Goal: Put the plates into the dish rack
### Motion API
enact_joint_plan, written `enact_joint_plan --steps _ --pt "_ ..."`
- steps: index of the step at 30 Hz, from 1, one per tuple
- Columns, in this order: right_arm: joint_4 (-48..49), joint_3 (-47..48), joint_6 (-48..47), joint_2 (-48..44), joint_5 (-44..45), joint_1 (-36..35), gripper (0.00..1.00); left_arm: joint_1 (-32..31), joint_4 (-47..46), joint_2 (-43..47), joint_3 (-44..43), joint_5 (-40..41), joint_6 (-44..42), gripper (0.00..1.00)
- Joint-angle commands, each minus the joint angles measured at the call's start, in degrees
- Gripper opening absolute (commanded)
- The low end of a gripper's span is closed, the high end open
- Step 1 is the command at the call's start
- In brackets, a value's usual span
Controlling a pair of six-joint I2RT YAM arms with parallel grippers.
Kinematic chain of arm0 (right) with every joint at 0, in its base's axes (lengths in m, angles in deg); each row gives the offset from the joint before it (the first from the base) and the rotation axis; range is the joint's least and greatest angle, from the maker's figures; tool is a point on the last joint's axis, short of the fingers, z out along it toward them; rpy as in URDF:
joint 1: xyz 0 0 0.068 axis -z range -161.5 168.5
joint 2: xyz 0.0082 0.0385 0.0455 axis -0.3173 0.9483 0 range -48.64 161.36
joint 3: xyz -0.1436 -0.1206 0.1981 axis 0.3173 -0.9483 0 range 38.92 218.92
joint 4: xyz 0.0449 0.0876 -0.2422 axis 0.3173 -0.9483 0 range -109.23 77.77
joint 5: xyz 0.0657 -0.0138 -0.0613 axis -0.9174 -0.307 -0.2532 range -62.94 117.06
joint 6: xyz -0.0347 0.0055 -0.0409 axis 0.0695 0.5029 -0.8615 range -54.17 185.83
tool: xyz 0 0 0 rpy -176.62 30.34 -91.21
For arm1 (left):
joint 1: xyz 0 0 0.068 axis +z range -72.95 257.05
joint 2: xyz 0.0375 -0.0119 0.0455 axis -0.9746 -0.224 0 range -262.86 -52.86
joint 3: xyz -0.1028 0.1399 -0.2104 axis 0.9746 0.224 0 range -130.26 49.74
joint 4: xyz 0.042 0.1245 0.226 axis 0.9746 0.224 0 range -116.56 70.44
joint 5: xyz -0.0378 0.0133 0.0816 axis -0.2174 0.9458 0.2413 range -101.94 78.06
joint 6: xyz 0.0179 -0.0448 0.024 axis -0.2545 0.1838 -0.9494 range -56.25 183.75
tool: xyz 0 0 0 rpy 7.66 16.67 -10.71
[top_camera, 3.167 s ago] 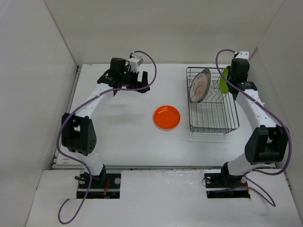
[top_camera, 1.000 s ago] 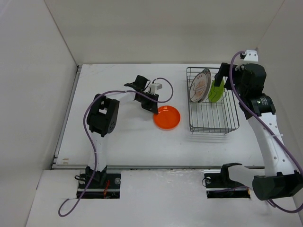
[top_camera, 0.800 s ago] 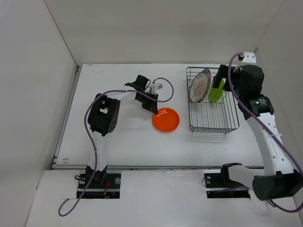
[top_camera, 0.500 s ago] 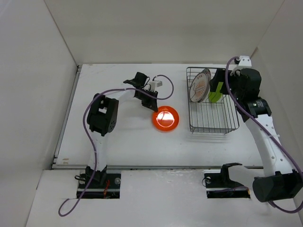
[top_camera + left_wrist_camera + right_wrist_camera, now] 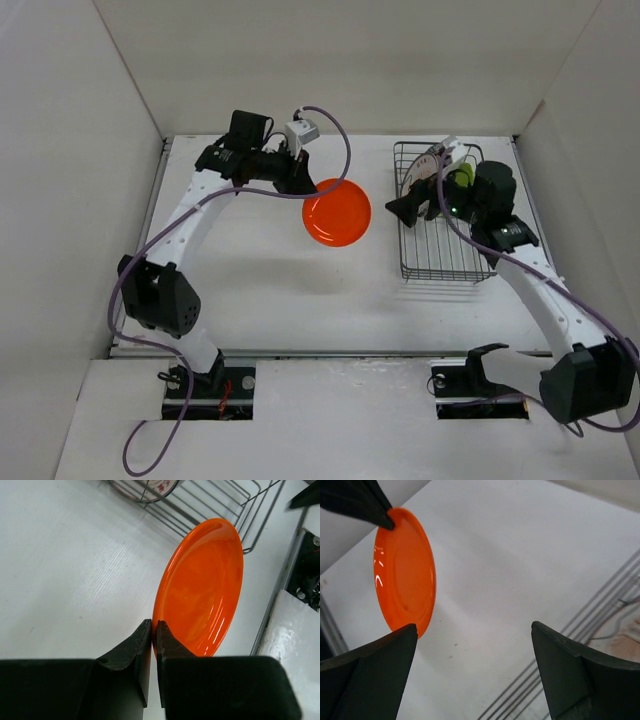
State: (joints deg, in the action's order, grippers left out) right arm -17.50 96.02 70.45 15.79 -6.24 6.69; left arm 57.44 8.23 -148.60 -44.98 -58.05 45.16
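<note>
The plain orange plate (image 5: 337, 212) hangs tilted above the table, left of the dish rack (image 5: 450, 255). My left gripper (image 5: 300, 186) is shut on its rim; in the left wrist view the fingertips (image 5: 154, 626) pinch the plate (image 5: 200, 590) at its near edge. My right gripper (image 5: 404, 208) stands open over the rack's left side, facing the orange plate (image 5: 405, 575), with nothing between its fingers (image 5: 475, 627). A white patterned plate (image 5: 427, 165) and a lime green plate (image 5: 463, 178) stand in the rack's far end, partly hidden by the right arm.
White walls close in the table on the left, back and right. Rack wires (image 5: 600, 610) run under the right gripper. A purple cable (image 5: 335, 150) loops above the left wrist.
The left gripper shut on the orange plate, lifted it off the table and carried it up and back. The right arm swung left from the rack's far end, over the rack, toward the plate.
</note>
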Motion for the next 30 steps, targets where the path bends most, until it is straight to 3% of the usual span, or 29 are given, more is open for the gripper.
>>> enact_joint_plan --steps 1,7,10,13,15,16,18,19,20,21,22,24,25,30 --pt "7.7 -0.6 -1.9 3.2 -5.2 -5.3 1.0 -0.2 2.3 3.3 -1.3 -4.6 -1.5 0.0" --pt "10.4 1.9 -1.9 9.7 -5.2 -12.1 0.97 -0.8 2.3 4.1 -4.0 -4.6 0.4 0.0" --pt "11.6 3.1 -0.8 11.9 -4.6 -14.6 0.89 -1.4 2.3 4.1 -4.0 -5.2 0.9 0.0" --pt "11.6 4.7 -0.2 14.5 -4.6 -16.5 0.51 -1.4 1.8 4.1 -4.6 -6.5 1.5 0.0" --pt "11.6 5.3 0.3 15.0 -3.4 -16.5 0.15 -1.4 1.0 4.1 -4.6 -6.5 2.2 0.0" --pt "11.6 5.3 1.0 15.7 -2.8 -16.5 0.07 -1.4 1.0 4.1 -4.6 -6.5 2.2 0.0" --pt "11.6 5.9 1.9 15.7 -0.3 -16.5 0.01 -1.4 -1.0 4.6 -4.6 -4.0 4.1 0.01" --pt "11.6 5.9 2.6 15.1 1.2 -16.5 0.0 -1.4 -1.8 4.6 -3.9 -2.4 5.9 0.16" --pt "11.1 5.9 3.5 13.6 3.2 -15.6 0.0 -1.4 -2.3 4.6 -3.3 -0.8 6.5 0.61" --pt "10.5 5.9 4.1 12.6 5.5 -14.8 0.0 -1.4 -3.2 4.6 -3.3 2.6 7.0 0.91" --pt "9.6 5.9 4.6 11.5 10.4 -12.5 0.0 -1.4 -3.2 4.0 -2.5 4.3 7.5 1.0" --pt "6.3 6.5 6.4 8.3 16.5 -9.5 0.0 -1.4 -3.8 3.5 -1.8 7.2 8.7 1.0" --pt "4.5 7.3 6.9 7.3 25.3 -8.1 0.0 -1.4 -4.4 3.5 -1.8 10.0 9.3 1.0" --pt "-8.1 12.8 7.4 4.6 48.5 1.3 0.0 -1.4 -5.1 2.3 -0.7 17.6 9.9 1.0"
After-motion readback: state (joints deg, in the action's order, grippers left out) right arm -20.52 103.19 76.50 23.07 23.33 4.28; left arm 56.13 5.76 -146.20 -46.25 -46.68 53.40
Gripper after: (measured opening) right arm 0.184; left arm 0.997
